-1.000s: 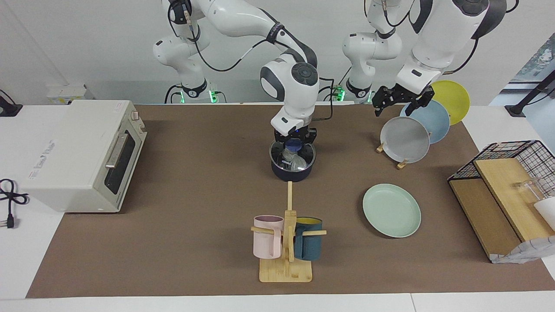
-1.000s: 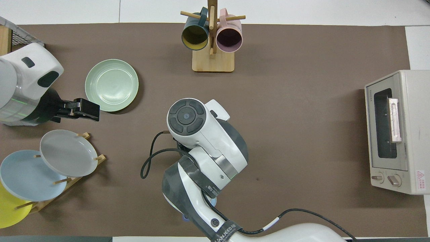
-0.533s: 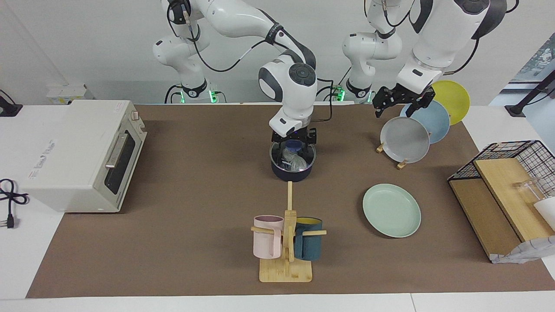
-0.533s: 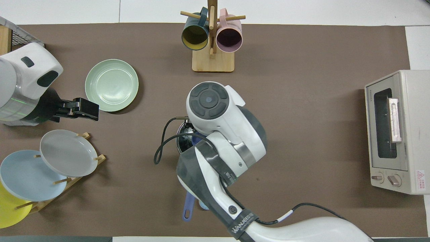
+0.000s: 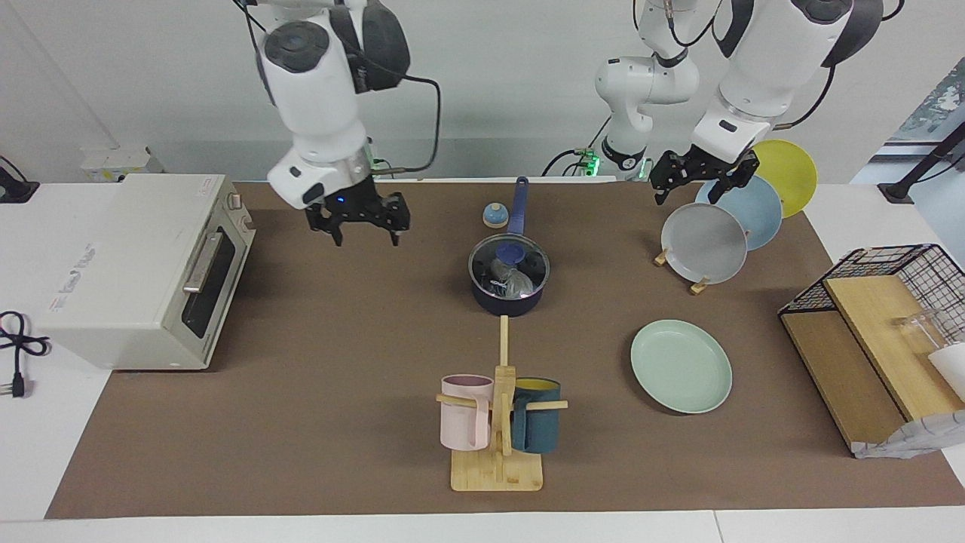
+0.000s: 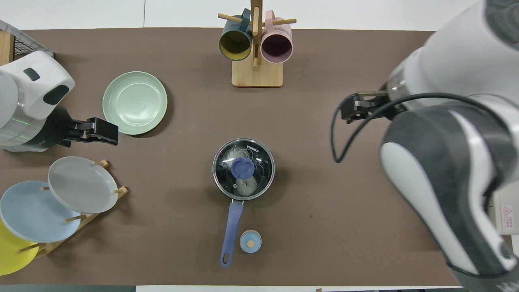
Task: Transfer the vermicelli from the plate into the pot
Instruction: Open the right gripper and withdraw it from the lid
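The dark navy pot stands mid-table with its long blue-purple handle pointing toward the robots. A glass lid with a blue knob covers it. The whitish vermicelli shows through the lid inside the pot, and also in the facing view. The mint-green plate lies bare, farther from the robots toward the left arm's end; it also shows in the overhead view. My right gripper hangs open and empty over the mat between oven and pot. My left gripper waits open over the plate rack.
A toaster oven stands at the right arm's end. A wooden mug rack with pink and teal mugs stands farther out than the pot. A rack holds grey, light-blue and yellow plates. A small blue round object lies beside the pot handle. A wire basket stands at the left arm's end.
My right gripper has risen off the pot's lid and swung away toward the oven end. The lid stays on the pot. The left arm has not moved.
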